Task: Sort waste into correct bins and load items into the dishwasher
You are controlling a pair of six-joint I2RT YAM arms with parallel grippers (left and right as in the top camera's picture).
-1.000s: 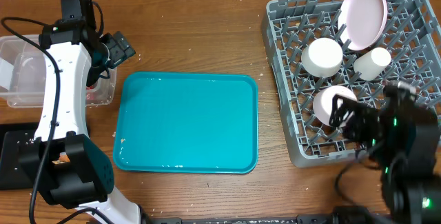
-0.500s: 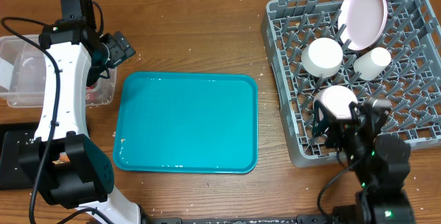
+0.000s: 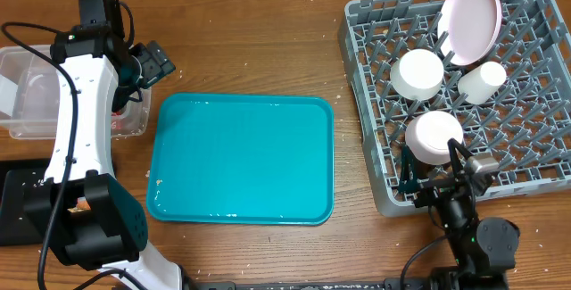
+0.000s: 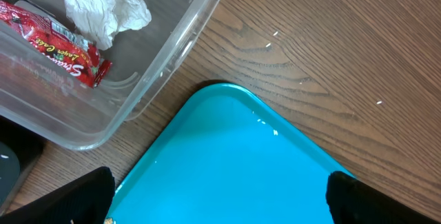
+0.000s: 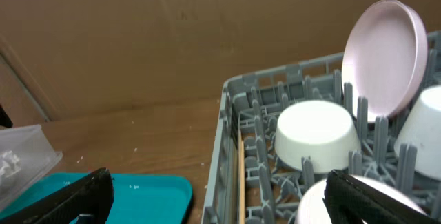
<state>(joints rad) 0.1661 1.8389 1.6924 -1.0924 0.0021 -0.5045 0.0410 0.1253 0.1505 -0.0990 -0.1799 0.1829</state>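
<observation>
The left tool (image 4: 217, 184) is seen spread and empty over the teal tray (image 4: 234, 162), beside the clear tub (image 4: 180, 45) where the red wrapper (image 4: 52, 38) and paper wad (image 4: 103, 3) are lodged. The right tool (image 5: 217, 182), also spread, is poised at the dish rack (image 5: 231, 107), in which the plate (image 5: 382, 55), bowls (image 5: 315, 133) and cup (image 3: 483, 81) are racked.

The tray (image 3: 241, 158) is glossy teal, on a brown wood-grain tabletop (image 3: 250, 49) flecked with small white specks. Right of the tray, the grey rack (image 3: 526, 147) with its lattice base carries two white bowls (image 3: 417, 73) (image 3: 434, 136), a white cup (image 3: 482, 82) and a plate (image 3: 473, 20) of pale pinkish white. Left of the tray, the clear tub (image 4: 172, 52) shows a red wrapper (image 4: 52, 41) with white lettering and a white wad (image 4: 103, 7), and the black tray (image 3: 11, 192) is dotted with white.
</observation>
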